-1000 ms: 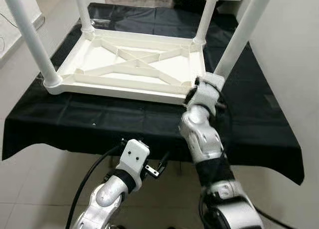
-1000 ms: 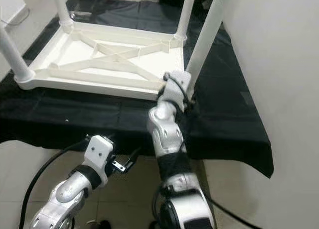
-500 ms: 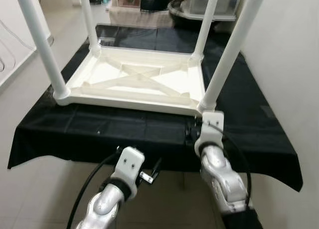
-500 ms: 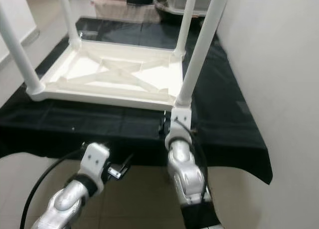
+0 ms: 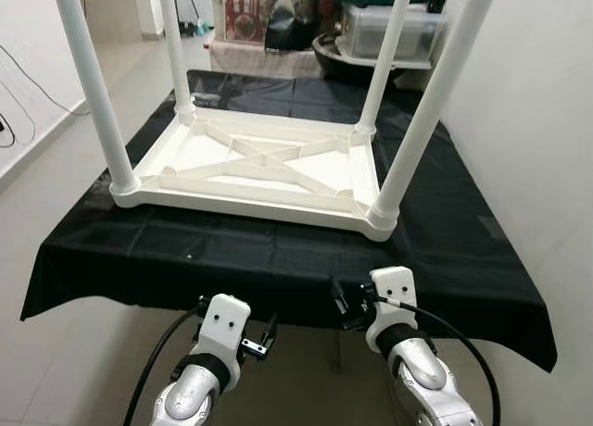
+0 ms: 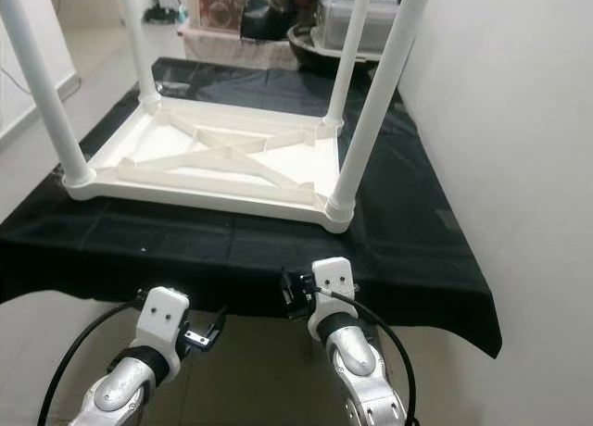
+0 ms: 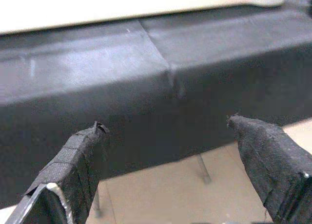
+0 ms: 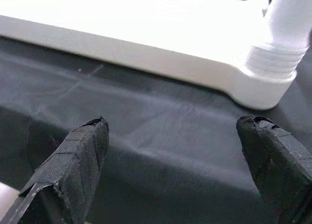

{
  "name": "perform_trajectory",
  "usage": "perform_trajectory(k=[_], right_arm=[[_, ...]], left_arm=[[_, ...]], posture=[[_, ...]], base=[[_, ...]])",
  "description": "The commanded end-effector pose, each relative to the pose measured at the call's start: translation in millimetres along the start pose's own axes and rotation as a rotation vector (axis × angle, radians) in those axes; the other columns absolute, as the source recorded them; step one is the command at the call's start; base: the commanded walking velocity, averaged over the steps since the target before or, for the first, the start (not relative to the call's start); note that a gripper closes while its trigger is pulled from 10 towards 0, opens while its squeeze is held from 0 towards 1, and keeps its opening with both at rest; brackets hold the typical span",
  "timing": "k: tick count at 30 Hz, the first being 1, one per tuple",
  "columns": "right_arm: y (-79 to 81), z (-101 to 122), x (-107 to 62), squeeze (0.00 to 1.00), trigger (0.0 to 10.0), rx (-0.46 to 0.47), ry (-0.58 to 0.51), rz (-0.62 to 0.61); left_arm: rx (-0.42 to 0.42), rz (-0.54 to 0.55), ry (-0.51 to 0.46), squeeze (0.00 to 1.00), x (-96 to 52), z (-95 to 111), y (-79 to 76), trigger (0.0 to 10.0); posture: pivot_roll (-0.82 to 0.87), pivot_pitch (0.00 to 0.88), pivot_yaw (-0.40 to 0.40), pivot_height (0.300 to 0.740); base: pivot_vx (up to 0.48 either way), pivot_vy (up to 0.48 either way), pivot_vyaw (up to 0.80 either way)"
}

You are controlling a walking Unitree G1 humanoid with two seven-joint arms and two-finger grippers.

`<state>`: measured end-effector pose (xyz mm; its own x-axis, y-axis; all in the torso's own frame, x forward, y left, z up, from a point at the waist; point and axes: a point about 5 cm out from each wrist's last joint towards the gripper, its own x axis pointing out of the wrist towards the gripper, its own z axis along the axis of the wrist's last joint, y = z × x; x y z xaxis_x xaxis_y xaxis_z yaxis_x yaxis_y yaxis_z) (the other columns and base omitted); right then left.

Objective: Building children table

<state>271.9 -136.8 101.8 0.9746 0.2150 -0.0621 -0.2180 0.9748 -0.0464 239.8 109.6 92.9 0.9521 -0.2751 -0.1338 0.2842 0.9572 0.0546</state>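
The white children's table (image 5: 250, 157) lies upside down on a black-clothed table (image 5: 463, 250), with its legs standing up. The near right leg (image 5: 422, 120) rises from the corner closest to my right arm. My right gripper (image 5: 345, 301) hangs open level with the clothed table's top at its front edge, short of that corner. In the right wrist view its gripper (image 8: 173, 121) faces the white rim and the leg base (image 8: 273, 63), holding nothing. My left gripper (image 5: 255, 338) is lower and to the left, open. The left wrist view has it (image 7: 165, 124) facing the hanging cloth (image 7: 161, 87).
A white wall (image 5: 547, 120) runs close along the right side. Storage bins and clutter (image 5: 389, 28) stand behind the table. Tiled floor (image 5: 37, 167) lies to the left, with a cable along the wall.
My right gripper has drawn back from the base of the near right leg and dropped to about the height of the clothed table's top, at its front edge. The left gripper has sunk a little. The camera has tilted up.
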Motion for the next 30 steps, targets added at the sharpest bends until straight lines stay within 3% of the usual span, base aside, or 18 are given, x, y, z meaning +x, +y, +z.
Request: perform_trajectory(k=[1,9,20,23,24,26,29,30], right_arm=[[-4.6,-5,-2.1,0.0,10.0,0.006,0.003,-0.009],[-4.8,-9,-1.1,0.0,10.0,0.018,0.02,0.007],[-6.8,-9,0.4,0.0,10.0,0.039,0.021,-0.002],[-13.5,-6,3.1,0.0,10.0,0.057,0.013,-0.027],[-23.8,0,9.6,0.0,10.0,0.104,0.001,-0.062],[-23.8,0,9.6,0.0,10.0,0.104,0.001,-0.062],[-30.0,10,18.0,0.0,10.0,0.116,-0.044,-0.021],[-39.2,19,26.8,0.0,10.0,0.105,-0.073,-0.002]], left_arm=[[-0.003,-0.009,0.035,0.0,-0.6,-7,-3.8,10.0],[-0.02,0.0,0.032,0.0,-0.6,-7,-2.3,10.0],[-0.078,0.029,0.037,0.0,-0.5,-6,1.6,10.0],[-0.09,0.035,0.033,0.0,-0.6,-6,1.8,10.0],[-0.097,0.038,0.028,0.0,-1.1,-4,1.9,10.0],[-0.097,0.038,0.028,0.0,-1.1,-4,1.9,10.0],[-0.103,0.029,0.01,0.0,-2.2,-1,0.4,10.0],[-0.11,0.023,-0.009,0.0,-3.6,3,-1.3,10.0]], posture=[[0.09,0.073,-0.066,0.74],[0.09,0.087,-0.069,0.74],[0.09,0.1,-0.071,0.74],[0.09,0.106,-0.074,0.74],[0.09,0.109,-0.071,0.74],[0.09,0.109,-0.071,0.74],[0.09,0.116,-0.073,0.74],[0.09,0.132,-0.073,0.74]], base=[[0.0,-0.39,0.0],[0.256,-0.382,0.0],[0.024,0.0,0.0],[0.0,0.0,0.0],[0.0,0.0,0.0],[0.0,0.0,0.0],[0.0,0.0,0.0],[0.0,0.0,0.0]])
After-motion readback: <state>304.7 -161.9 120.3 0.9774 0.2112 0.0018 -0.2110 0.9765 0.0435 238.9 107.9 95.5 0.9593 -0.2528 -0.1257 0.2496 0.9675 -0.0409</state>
